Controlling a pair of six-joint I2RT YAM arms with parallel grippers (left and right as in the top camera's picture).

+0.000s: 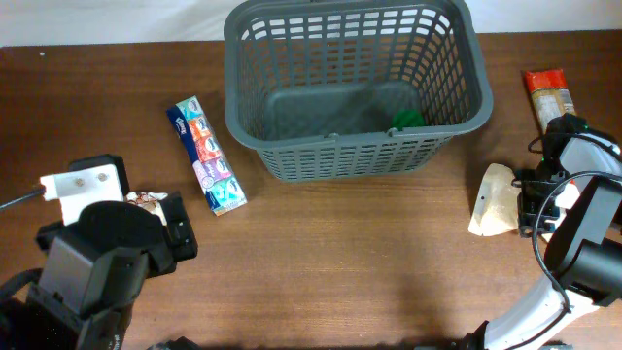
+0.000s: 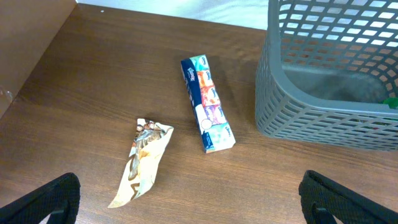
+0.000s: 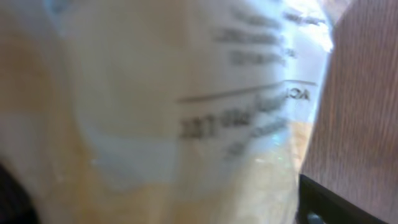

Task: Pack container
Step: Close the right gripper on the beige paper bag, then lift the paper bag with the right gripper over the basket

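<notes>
A: What is hard to make out?

B: Mostly the right end effector. Its wrist view is filled by a blurred cream bag with unreadable dark print. Only a part of each dark finger shows, one in each bottom corner. From overhead it sits at the bag's right edge, on the right of the tabletop. I cannot tell whether it has closed on the bag or only touches it.

A: And the left one?

B: The left end effector is spread wide and holds nothing. Its fingers are cut off at the bottom corners of its wrist view. From overhead the arm's body covers most of a wrapper lying near left, so only one end peeks out there.

A: Where is the basket?

B: The basket stands at the far middle, its far rim right at the top of the overhead view. The left wrist view cuts it off at the right. A green thing lies on its floor toward the right, too small to identify.

A: Anything else?

B: A long blue box lies just left of the basket, not touching it. An orange packet lies far right, its near end partly covered by the right arm.

A: The surface and the room?

B: The tabletop is brown wood grain. Past its far edge there is only a pale strip, and I can't see what it is.
</notes>
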